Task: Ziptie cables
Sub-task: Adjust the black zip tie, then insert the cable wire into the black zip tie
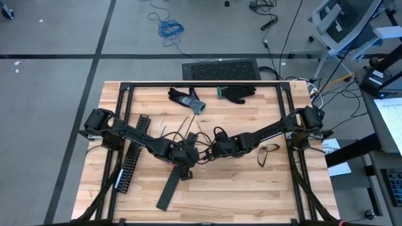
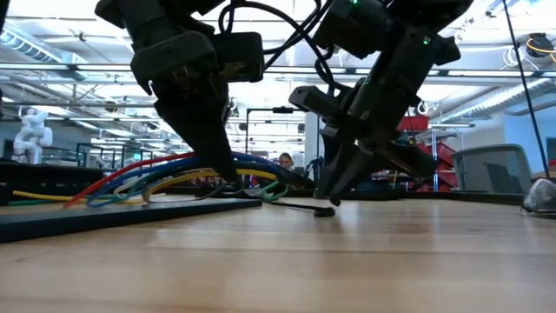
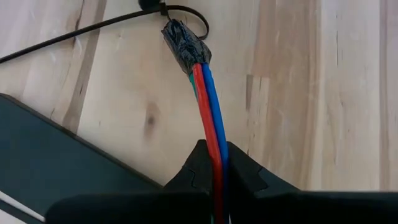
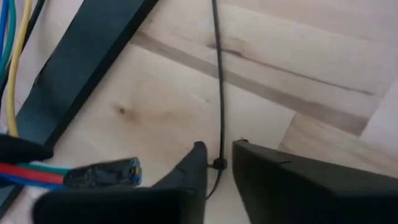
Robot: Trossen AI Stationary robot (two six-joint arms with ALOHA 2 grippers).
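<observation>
Grey tiled floor with dark seams around a light wood-plank table; a blue cable coil and black cords lie on the floor beyond it, next to a dark floor mat. Grey office chair at the far right corner, desk with keyboard along the right edge. Low view: open workshop hall, ceiling beams with strip lights, white humanoid figure far left, a person in the distance.

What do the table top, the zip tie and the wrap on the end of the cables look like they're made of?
Table top: pale wood planks, visible grain and knots, smooth matte finish. Zip tie: thin black strip, probably plastic, faint sheen. Wrap on the cables: dark, wrinkled, glossy, likely tape.
</observation>
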